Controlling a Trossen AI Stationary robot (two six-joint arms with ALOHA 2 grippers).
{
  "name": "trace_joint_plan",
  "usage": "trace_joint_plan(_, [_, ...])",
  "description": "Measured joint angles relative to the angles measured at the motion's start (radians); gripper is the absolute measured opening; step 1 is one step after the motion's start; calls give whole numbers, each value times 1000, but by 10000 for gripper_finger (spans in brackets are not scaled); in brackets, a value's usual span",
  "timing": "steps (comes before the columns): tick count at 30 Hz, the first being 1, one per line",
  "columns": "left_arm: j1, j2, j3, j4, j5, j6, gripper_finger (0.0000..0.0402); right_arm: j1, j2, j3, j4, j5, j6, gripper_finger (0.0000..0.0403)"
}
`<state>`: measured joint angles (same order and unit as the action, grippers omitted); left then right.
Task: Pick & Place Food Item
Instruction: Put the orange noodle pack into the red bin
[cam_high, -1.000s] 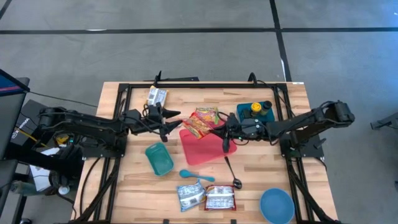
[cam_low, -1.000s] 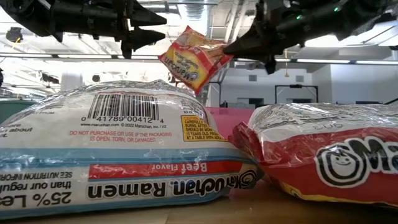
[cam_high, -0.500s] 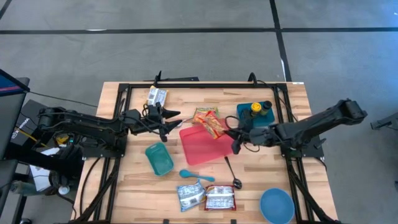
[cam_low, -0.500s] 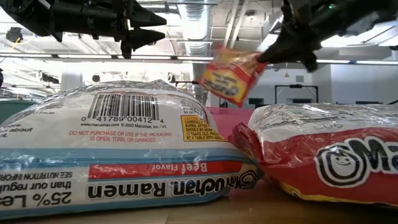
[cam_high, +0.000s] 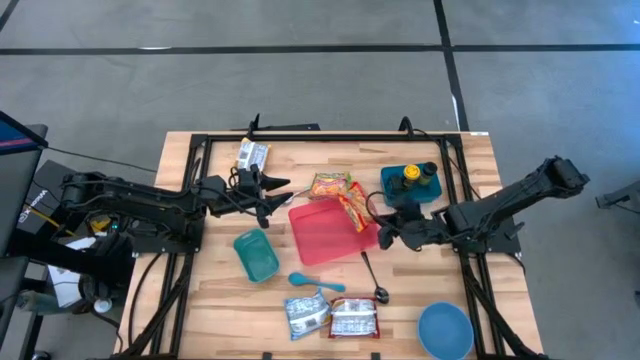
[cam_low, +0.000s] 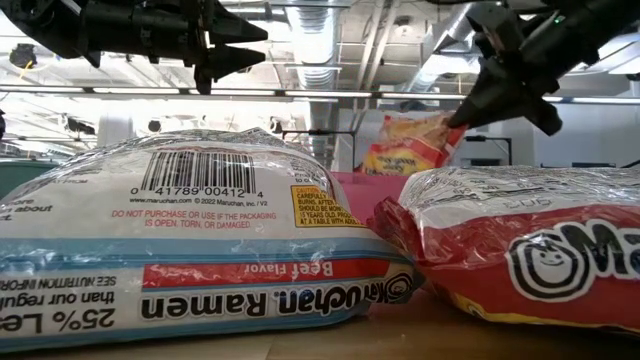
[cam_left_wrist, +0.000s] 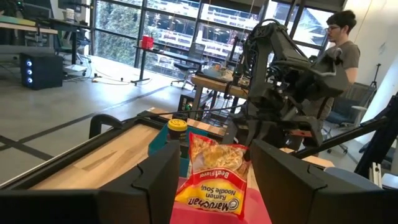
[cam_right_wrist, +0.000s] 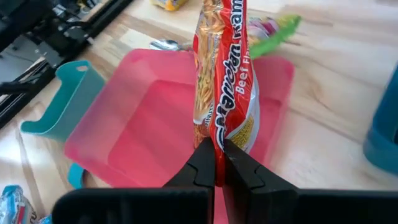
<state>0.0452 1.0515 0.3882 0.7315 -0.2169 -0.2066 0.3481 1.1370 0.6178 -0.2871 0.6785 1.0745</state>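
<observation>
Because its fingers are pinching the ramen pack (cam_high: 355, 207) by one edge, the right end effector (cam_high: 381, 236) is dangling it over the pink tray (cam_high: 322, 236), while the left end effector (cam_high: 283, 193) is waiting spread near the tabletop's (cam_high: 215, 300) rear.

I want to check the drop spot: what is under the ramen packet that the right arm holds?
The ramen packet, pinched in the right gripper, hangs over the pink tray, whose visible floor is bare. The strip directly beneath the packet and jaws is hidden.

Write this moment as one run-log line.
right hand: shut on ramen pack, above pink tray | left hand: open, waiting beside tray
</observation>
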Motion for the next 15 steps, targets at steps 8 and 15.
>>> trace_joint_plan(8, [2, 0, 0, 0, 3, 0, 188, -1, 54, 0, -57, -23, 148, 1])
trace_joint_plan(15, [2, 0, 0, 1, 3, 0, 184, -1, 96, 0, -58, -27, 199, 1])
